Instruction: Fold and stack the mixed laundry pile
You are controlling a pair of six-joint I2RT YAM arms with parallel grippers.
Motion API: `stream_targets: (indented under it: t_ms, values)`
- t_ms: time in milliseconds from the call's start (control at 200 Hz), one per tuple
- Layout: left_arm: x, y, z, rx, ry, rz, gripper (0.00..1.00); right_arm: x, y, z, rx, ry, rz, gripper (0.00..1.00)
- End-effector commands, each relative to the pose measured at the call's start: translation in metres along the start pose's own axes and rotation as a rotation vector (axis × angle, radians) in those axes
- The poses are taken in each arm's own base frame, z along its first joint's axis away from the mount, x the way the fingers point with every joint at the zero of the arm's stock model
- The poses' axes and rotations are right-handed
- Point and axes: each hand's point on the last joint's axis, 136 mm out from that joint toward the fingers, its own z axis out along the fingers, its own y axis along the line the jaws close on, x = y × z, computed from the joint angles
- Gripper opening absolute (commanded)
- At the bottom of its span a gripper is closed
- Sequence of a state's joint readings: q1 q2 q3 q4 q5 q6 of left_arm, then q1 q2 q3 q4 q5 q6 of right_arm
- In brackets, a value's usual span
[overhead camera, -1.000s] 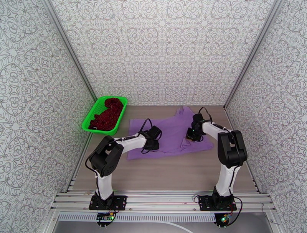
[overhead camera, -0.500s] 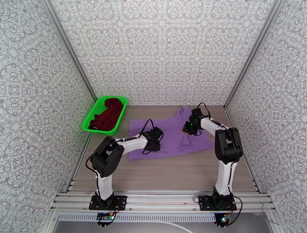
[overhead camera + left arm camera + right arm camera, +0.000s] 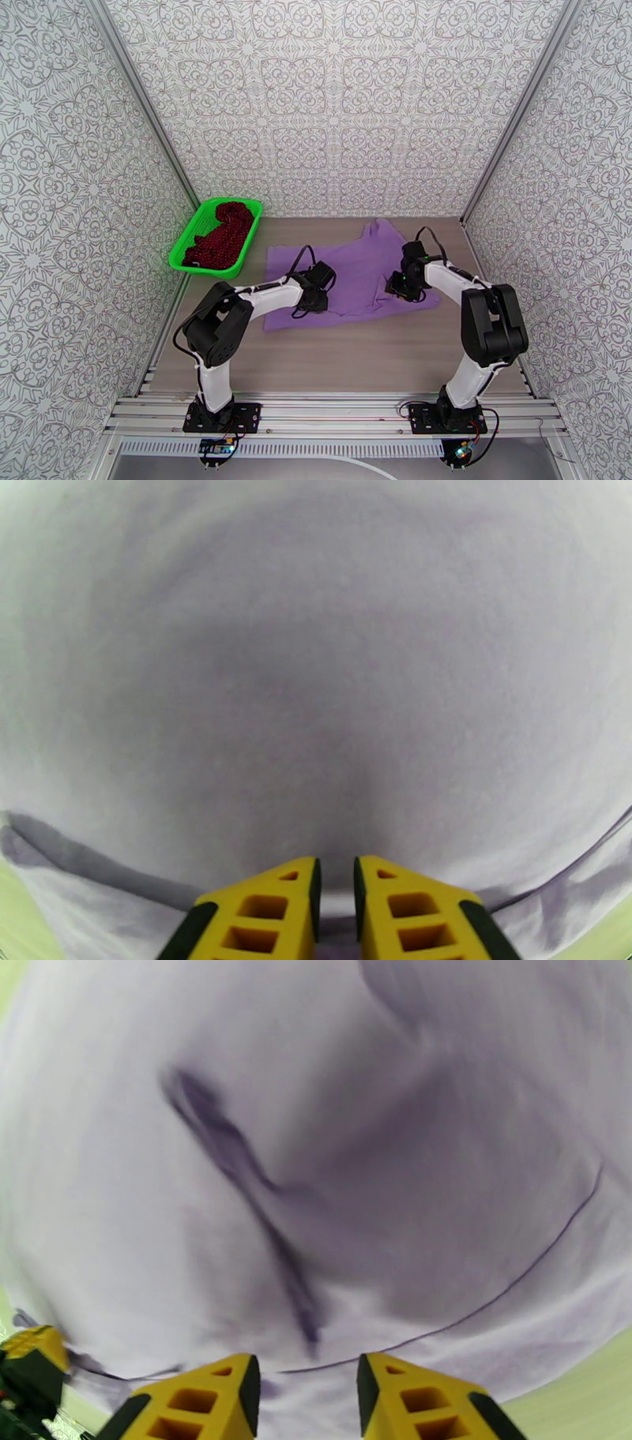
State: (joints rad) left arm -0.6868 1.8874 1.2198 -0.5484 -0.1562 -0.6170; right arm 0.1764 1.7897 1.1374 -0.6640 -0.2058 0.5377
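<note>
Shirt (image 3: 355, 272) lies spread mid-table toward the far edge, red garment (image 3: 221, 235) in basket (image 3: 184, 237) at far-left corner; left gripper (image 3: 336, 879) pinched on shirt's near hem, right gripper (image 3: 308, 1382) released above it; cloth light, limp, likely to sag, so grip hems or corners.

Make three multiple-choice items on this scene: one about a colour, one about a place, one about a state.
1. What colour is the T-shirt? A. yellow B. lavender C. white
2. Where is the dark red patterned garment? A. in the green mesh basket B. on the T-shirt C. on the floor
3. How is the right gripper? A. shut on the basket B. shut, empty C. open
Key: 1 B, the spread cloth is lavender; 2 A, the basket's walls surround it; 3 C, cloth shows between its parted fingers.
</note>
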Motion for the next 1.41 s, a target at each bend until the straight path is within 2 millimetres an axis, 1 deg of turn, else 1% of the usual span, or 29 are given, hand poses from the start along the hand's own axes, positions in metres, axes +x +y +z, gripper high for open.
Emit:
stream_targets:
  t_ms: [0, 190, 265, 325, 425, 510, 615, 720, 755, 800, 825, 885, 950, 1050, 1110, 1180, 1235, 1310, 1400]
  values:
    - [-0.010, 0.007, -0.014, -0.014, -0.030, 0.014, 0.20, -0.002, 0.011, 0.009, -0.026, -0.004, -0.004, 0.37]
    - [-0.009, 0.008, -0.012, -0.012, -0.031, 0.009, 0.20, -0.004, 0.015, 0.016, -0.028, 0.006, -0.009, 0.30]
    - [-0.008, 0.008, -0.011, -0.012, -0.026, 0.008, 0.20, -0.003, 0.017, 0.018, -0.033, 0.009, -0.008, 0.24]
    - [-0.006, 0.009, -0.009, -0.014, -0.022, 0.007, 0.20, -0.003, 0.019, 0.018, -0.038, 0.007, -0.010, 0.17]
    - [-0.006, 0.009, -0.009, -0.012, -0.022, 0.006, 0.20, -0.005, 0.023, 0.013, -0.045, 0.000, -0.017, 0.09]
    - [-0.006, 0.008, -0.010, -0.010, -0.024, 0.005, 0.20, -0.008, 0.029, 0.005, -0.049, -0.016, -0.031, 0.03]
    - [-0.008, 0.007, -0.012, -0.008, -0.029, 0.006, 0.20, -0.015, 0.041, -0.007, -0.058, -0.037, -0.055, 0.00]
    - [-0.007, 0.007, -0.011, -0.010, -0.026, 0.006, 0.20, -0.022, 0.055, -0.010, -0.072, -0.040, -0.082, 0.00]
    - [-0.007, 0.007, -0.011, -0.009, -0.027, 0.006, 0.20, -0.025, 0.060, -0.009, -0.078, -0.037, -0.092, 0.02]
    - [-0.006, 0.006, -0.011, -0.008, -0.025, 0.007, 0.20, -0.028, 0.068, -0.006, -0.093, -0.032, -0.103, 0.08]
    - [-0.006, 0.007, -0.011, -0.010, -0.024, 0.008, 0.20, -0.030, 0.074, -0.005, -0.108, -0.032, -0.109, 0.12]
    - [-0.005, 0.006, -0.011, -0.007, -0.022, 0.010, 0.20, -0.034, 0.086, 0.001, -0.139, -0.028, -0.120, 0.26]
    - [-0.004, 0.005, -0.011, -0.006, -0.019, 0.011, 0.20, -0.039, 0.097, 0.006, -0.168, -0.023, -0.125, 0.35]
    - [-0.003, 0.004, -0.014, -0.007, -0.023, 0.015, 0.19, -0.043, 0.110, 0.009, -0.209, -0.017, -0.128, 0.45]
    - [-0.004, 0.005, -0.016, -0.013, -0.027, 0.019, 0.19, -0.044, 0.112, 0.006, -0.219, -0.022, -0.130, 0.49]
    - [-0.005, 0.007, -0.023, -0.022, -0.035, 0.020, 0.19, -0.043, 0.110, -0.002, -0.208, -0.040, -0.139, 0.52]
    - [-0.004, 0.010, -0.031, -0.036, -0.038, 0.023, 0.20, -0.041, 0.103, -0.012, -0.181, -0.059, -0.152, 0.55]
    - [-0.002, 0.019, -0.045, -0.074, -0.041, 0.022, 0.20, -0.036, 0.088, -0.026, -0.120, -0.088, -0.164, 0.56]
    - [0.003, 0.040, -0.066, -0.135, -0.048, 0.003, 0.21, -0.029, 0.065, -0.041, -0.054, -0.121, -0.159, 0.58]
